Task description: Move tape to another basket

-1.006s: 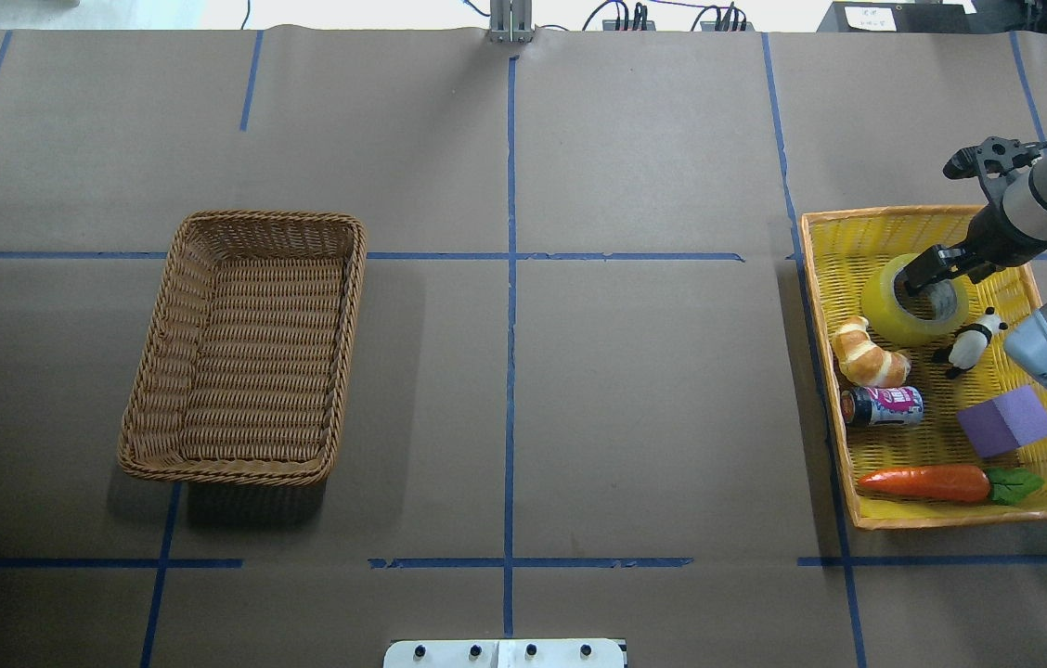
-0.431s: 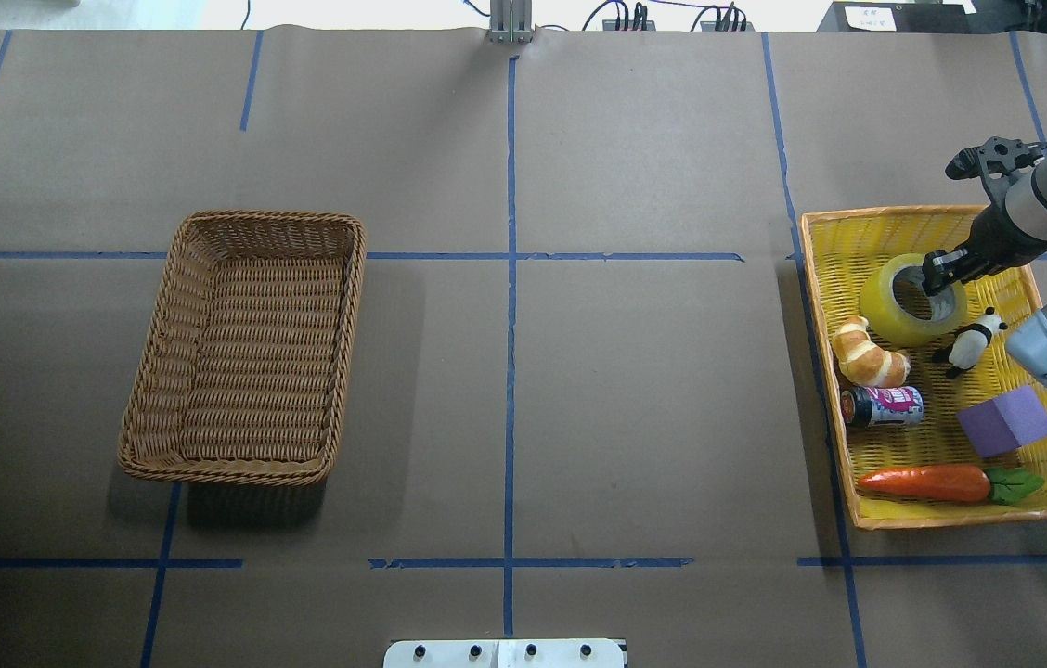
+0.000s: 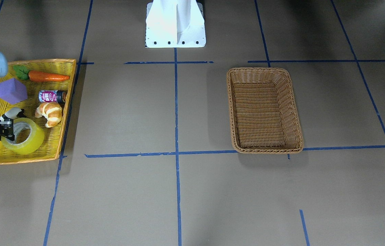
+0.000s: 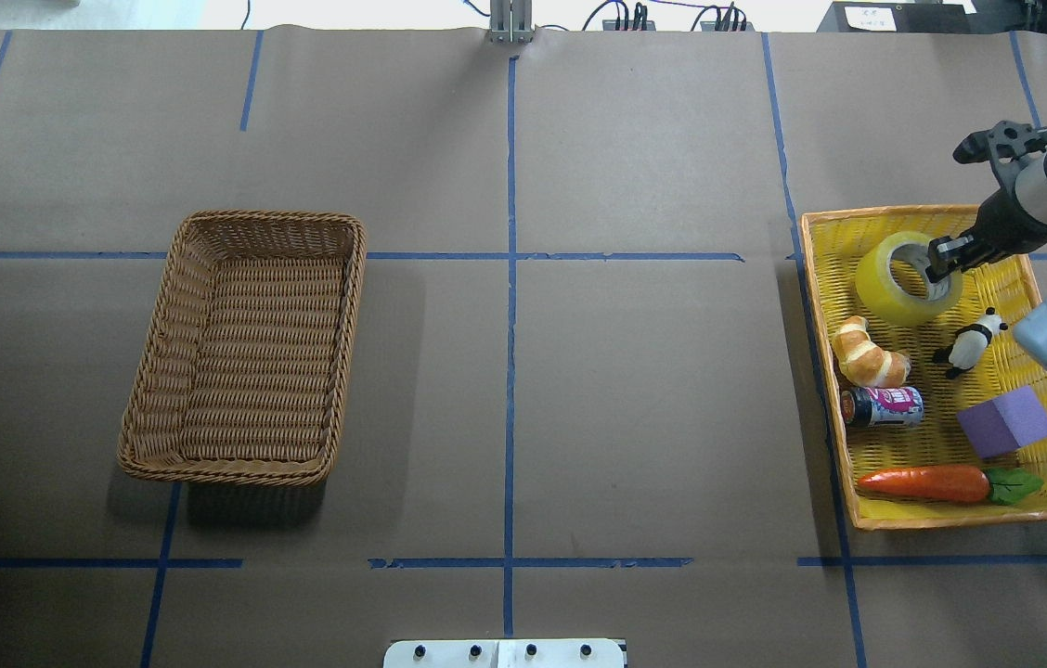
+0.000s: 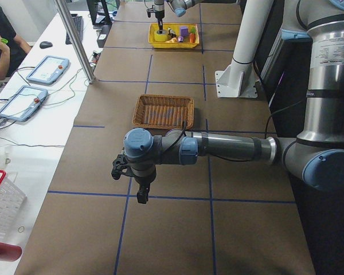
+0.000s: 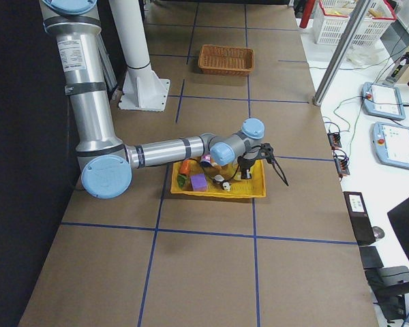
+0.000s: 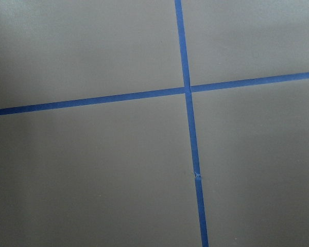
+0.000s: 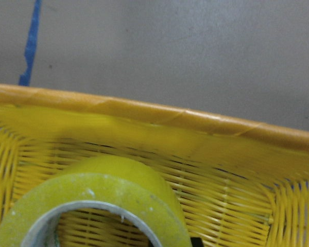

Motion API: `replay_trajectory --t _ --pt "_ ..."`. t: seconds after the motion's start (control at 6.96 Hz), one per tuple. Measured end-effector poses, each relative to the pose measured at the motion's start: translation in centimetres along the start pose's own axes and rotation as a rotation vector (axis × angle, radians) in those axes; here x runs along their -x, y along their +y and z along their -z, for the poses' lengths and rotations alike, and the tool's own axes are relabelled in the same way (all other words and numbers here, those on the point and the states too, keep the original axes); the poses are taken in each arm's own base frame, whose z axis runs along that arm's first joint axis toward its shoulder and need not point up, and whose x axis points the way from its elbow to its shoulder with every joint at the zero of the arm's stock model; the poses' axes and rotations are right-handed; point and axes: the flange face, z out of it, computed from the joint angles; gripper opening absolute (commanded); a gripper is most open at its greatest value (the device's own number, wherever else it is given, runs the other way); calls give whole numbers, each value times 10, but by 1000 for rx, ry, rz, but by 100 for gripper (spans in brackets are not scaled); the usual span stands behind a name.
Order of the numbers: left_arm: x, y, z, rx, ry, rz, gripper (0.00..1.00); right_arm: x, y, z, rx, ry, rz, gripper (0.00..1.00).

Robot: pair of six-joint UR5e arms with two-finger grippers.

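Right pincer [image 4: 939, 261] pinches the tape [image 4: 881, 292] wall at 2 o'clock, inside the yellow tray [image 4: 885, 211]; left pincer [image 5: 140, 195] state I cannot tell.

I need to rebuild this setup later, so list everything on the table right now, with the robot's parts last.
translucent yellow-green packing tape roll: one, yellow-green, at the tray's far end
deep brown wicker basket: one, brown, on the robot's left side
flat yellow woven tray with orange rim: one, yellow, on the robot's right side
toy croissant: one, golden-brown, in the tray
panda figure: one, black-and-white, in the tray
pink-labelled can: one, lying in the tray
purple block: one, in the tray
toy carrot: one, orange with green leaves, at the tray's near end
paper-covered table: one, brown with blue tape lines
right gripper: black, shut on the tape's wall
left gripper: black, over bare table; whether it is open cannot be told
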Motion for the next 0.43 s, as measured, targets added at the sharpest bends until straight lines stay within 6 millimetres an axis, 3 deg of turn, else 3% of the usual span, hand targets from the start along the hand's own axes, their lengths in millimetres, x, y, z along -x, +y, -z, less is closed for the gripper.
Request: replay_trajectory --t 0.43 --pt "-5 -2 4 -9 -1 -7 100 1 -16 57 -33 -146 -33 0"
